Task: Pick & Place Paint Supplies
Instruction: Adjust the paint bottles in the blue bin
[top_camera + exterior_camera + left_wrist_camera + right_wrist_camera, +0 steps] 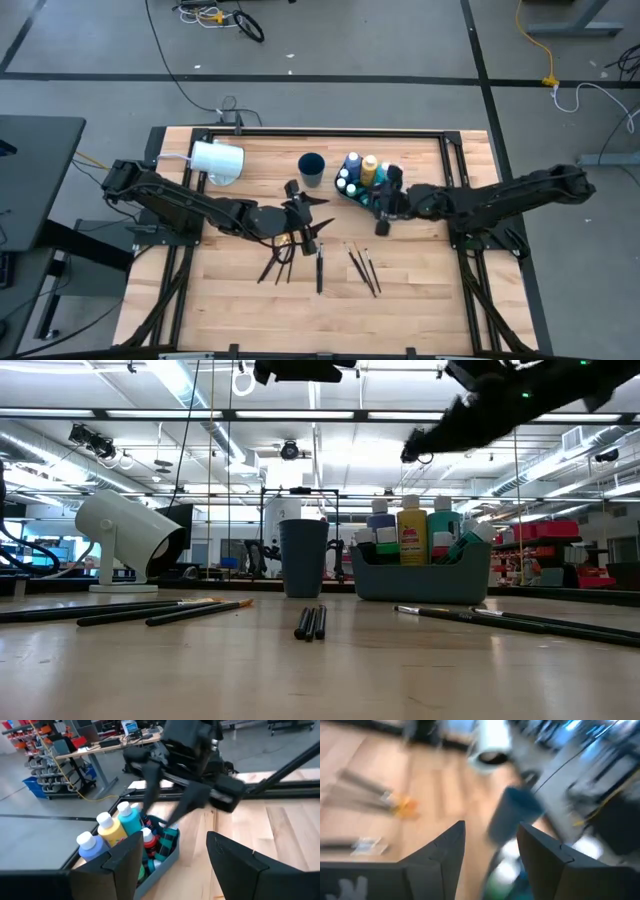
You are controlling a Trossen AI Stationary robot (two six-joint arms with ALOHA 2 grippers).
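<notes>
A grey caddy [372, 196] at the table's far middle holds several white-capped paint bottles [112, 831], standing upright; they show in the low view too [412, 532]. Thin dark paintbrushes lie flat on the wood in three loose groups [278, 262] [320, 268] [363, 268]. My right gripper [383, 212] hangs open just above the caddy's near side, with nothing between its fingers [150, 785]. My left gripper [305, 215] is raised left of the caddy, open and empty, pointing toward it [172, 852].
A dark blue cup [311, 168] stands upright left of the caddy. A large white cylinder [218, 160] on a foot sits at the far left. The near half of the table [420, 310] is bare wood beyond the brushes.
</notes>
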